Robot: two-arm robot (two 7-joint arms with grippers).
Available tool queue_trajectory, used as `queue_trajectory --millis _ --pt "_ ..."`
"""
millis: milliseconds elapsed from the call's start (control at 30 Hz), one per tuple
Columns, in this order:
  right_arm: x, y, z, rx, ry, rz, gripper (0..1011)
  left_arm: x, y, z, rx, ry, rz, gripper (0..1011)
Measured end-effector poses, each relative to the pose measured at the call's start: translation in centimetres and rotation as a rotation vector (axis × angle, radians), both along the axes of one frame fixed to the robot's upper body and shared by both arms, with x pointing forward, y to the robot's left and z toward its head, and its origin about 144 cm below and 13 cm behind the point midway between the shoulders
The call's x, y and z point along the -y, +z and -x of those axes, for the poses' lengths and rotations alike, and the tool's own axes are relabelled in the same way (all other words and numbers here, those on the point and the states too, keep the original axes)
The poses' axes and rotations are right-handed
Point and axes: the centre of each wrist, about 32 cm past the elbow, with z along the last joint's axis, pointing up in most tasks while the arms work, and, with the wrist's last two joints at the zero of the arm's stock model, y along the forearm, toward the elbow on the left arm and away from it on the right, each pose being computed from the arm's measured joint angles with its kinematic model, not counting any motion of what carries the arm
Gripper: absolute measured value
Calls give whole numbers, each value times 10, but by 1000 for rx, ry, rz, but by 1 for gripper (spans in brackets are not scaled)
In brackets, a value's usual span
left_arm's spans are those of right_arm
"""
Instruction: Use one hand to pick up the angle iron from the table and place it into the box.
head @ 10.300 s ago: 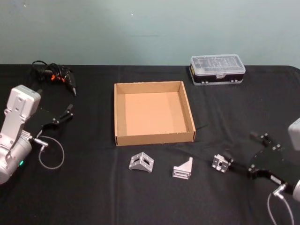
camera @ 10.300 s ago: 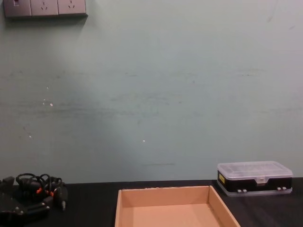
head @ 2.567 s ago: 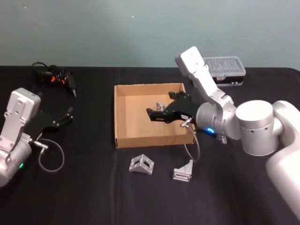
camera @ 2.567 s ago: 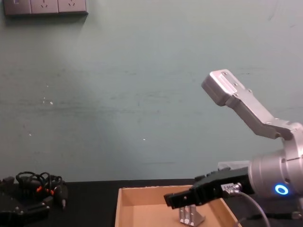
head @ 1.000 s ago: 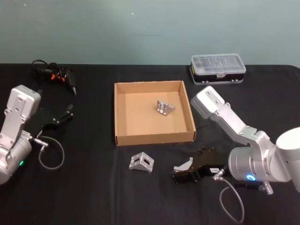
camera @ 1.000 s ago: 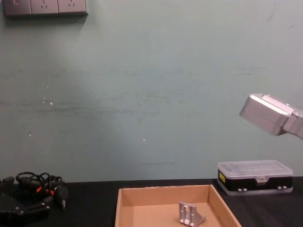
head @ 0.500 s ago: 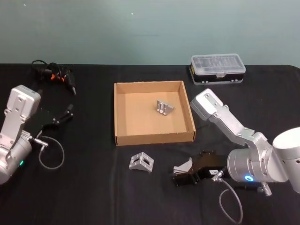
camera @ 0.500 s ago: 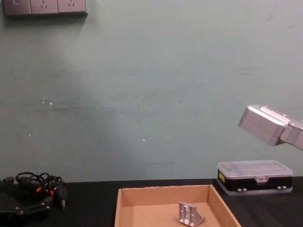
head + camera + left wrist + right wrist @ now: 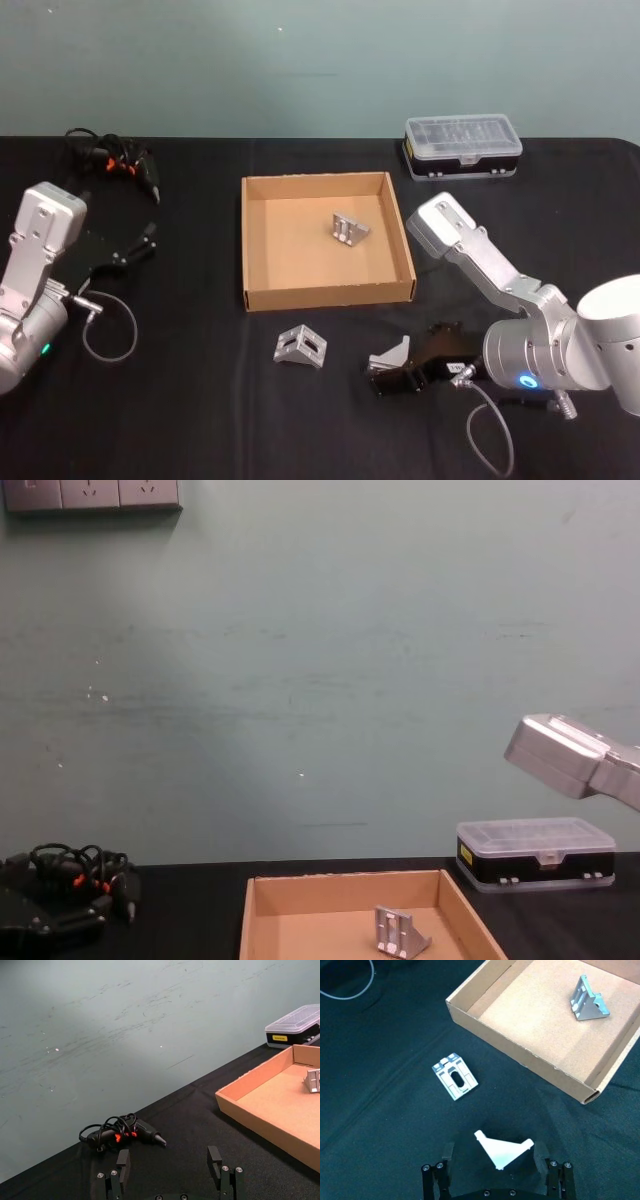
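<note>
- Right gripper (image 9: 493, 1154), just in front of the box (image 9: 520, 1057), spread wide astride an iron (image 9: 504, 1150), not clamping.
- Left gripper (image 9: 168, 1157), left of the box, wide, empty.
- Another iron (image 9: 350, 228) lies inside the box.

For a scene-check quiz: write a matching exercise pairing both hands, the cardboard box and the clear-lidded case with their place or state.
1. right hand
2. left hand
3. cardboard box
4. clear-lidded case

A. far edge of the table, right of the box
B. open, at the table's left side
C. contains one angle iron
D. open, astride a loose angle iron

Pairs: 1-D, 2-B, 3-C, 4-A
</note>
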Motion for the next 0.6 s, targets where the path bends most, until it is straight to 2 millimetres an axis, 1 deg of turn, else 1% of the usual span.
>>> queue_trajectory --millis 367,600 --pt "-1 -3 -2 15 -16 3 1003 0 0 0 0 0 0 1011" --pt "-2 -7 -8 29 -26 8 1003 0 0 0 0 0 0 1011"
